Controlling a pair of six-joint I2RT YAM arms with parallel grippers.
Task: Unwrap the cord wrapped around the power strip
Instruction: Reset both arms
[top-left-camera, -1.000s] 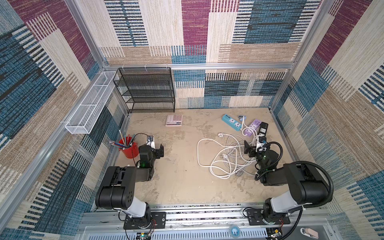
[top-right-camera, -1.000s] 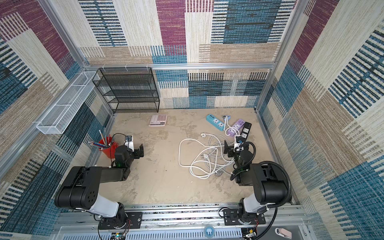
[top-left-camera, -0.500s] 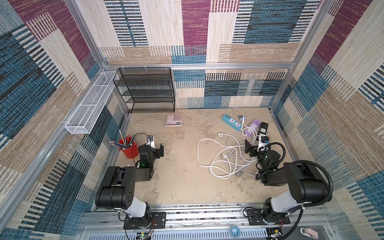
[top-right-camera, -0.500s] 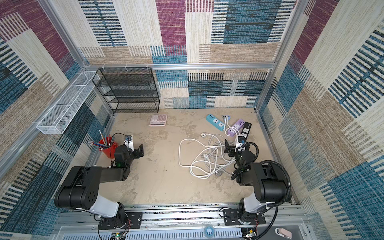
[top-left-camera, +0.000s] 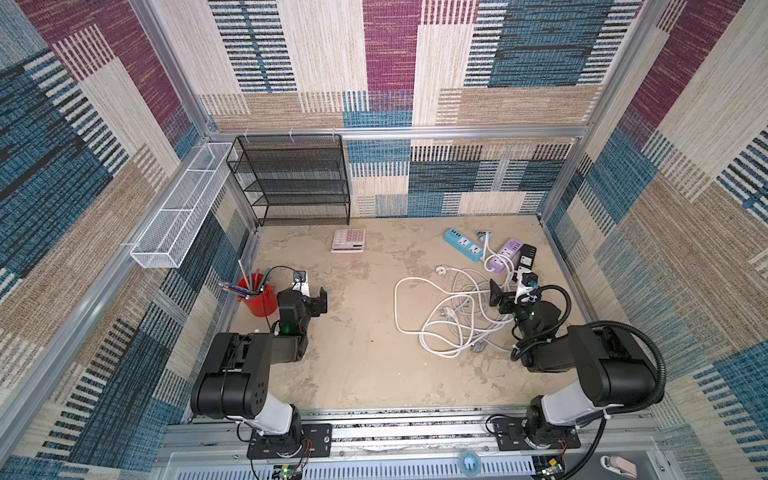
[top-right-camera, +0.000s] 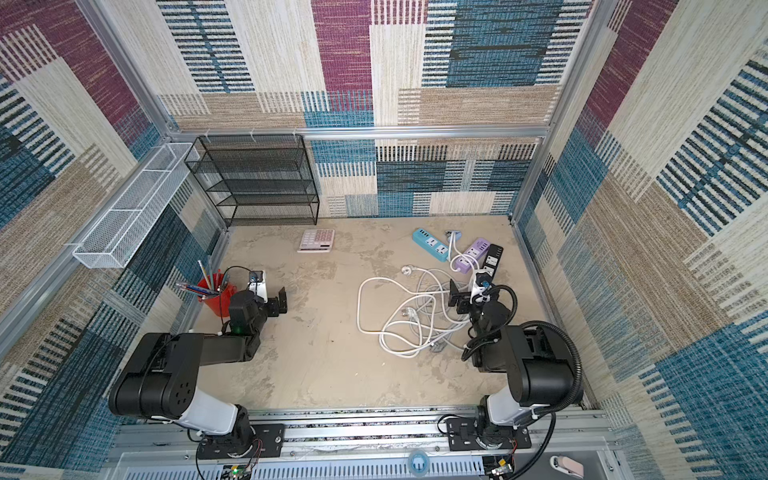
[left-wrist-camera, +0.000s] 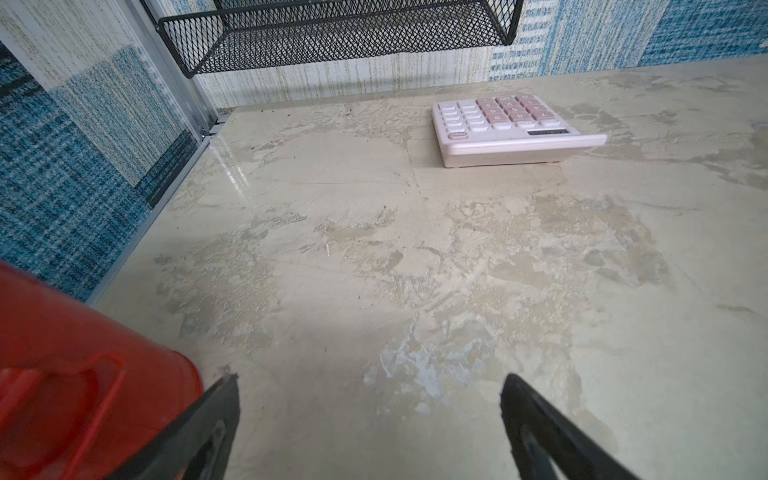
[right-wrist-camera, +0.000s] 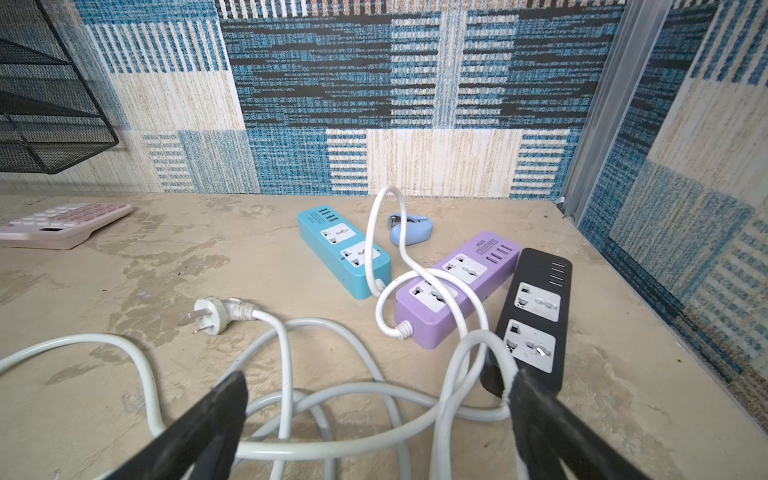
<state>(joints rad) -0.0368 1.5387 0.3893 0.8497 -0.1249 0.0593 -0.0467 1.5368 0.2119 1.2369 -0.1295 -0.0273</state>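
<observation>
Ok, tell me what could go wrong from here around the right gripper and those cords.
1. The open right gripper hangs over several overlapping white cords; closing could pinch more than one loop and tighten the tangle.
2. One loop lies across the purple power strip; pulling might drag it against the black power strip beside it.

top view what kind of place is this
Probably a robot test cell dressed as a desk: patchwork wall panels, aluminium frame, left arm and right arm on a rail, a calculator.
</observation>
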